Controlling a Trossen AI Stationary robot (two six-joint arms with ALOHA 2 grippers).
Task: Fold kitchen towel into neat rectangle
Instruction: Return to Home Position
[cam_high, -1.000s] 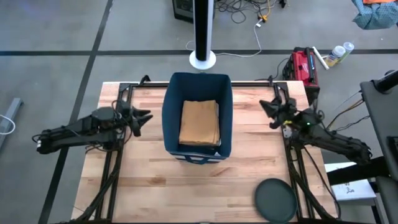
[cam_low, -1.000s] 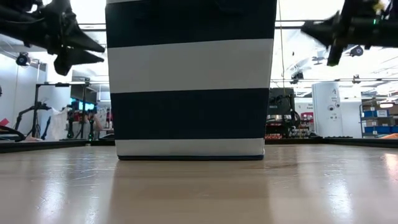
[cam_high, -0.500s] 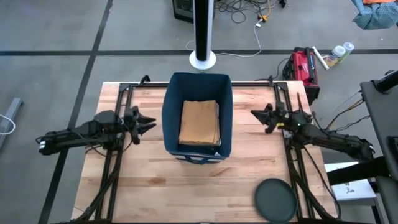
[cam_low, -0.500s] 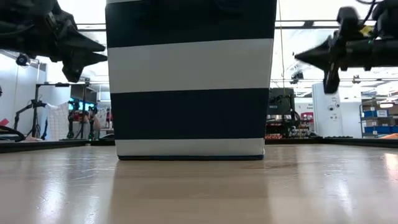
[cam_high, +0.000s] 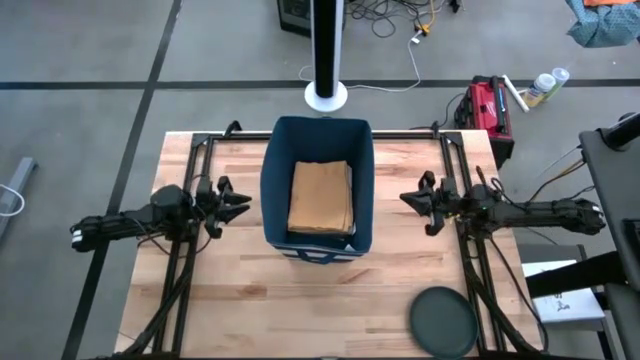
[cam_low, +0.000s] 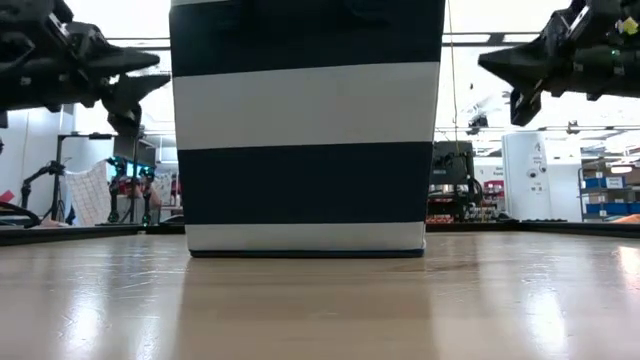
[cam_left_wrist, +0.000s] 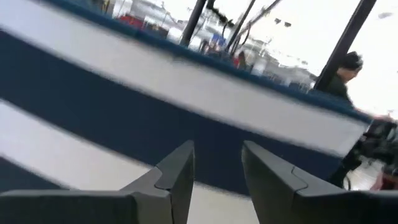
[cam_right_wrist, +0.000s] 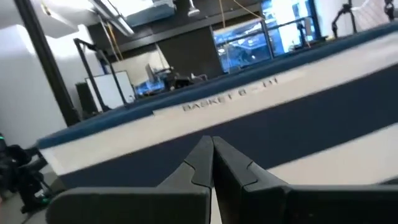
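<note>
A tan kitchen towel (cam_high: 320, 197), folded into a rectangle, lies flat inside a navy-and-white striped basket (cam_high: 268, 195) at the middle of the table. My left gripper (cam_high: 240, 203) hovers left of the basket, level and pointing at its side wall, open with nothing between its fingers (cam_left_wrist: 177, 171). My right gripper (cam_high: 405, 198) hovers right of the basket, also pointing at it, shut and empty (cam_right_wrist: 212, 152). In the low view the basket (cam_low: 308, 130) fills the middle, with the left gripper (cam_low: 150, 75) and right gripper (cam_low: 485, 62) on either side, well above the tabletop.
A dark round disc (cam_high: 443, 322) lies at the table's near right corner. Black frame rails (cam_high: 192, 270) run along both table sides under the arms. A white post base (cam_high: 326, 95) stands beyond the far edge. Bare wood lies in front of the basket.
Both arms have drawn in and sunk a little. My left gripper has shifted toward the near edge and tipped up from a downward slant to level. My right gripper has swung toward the near edge and the basket. Towel and basket have not moved.
</note>
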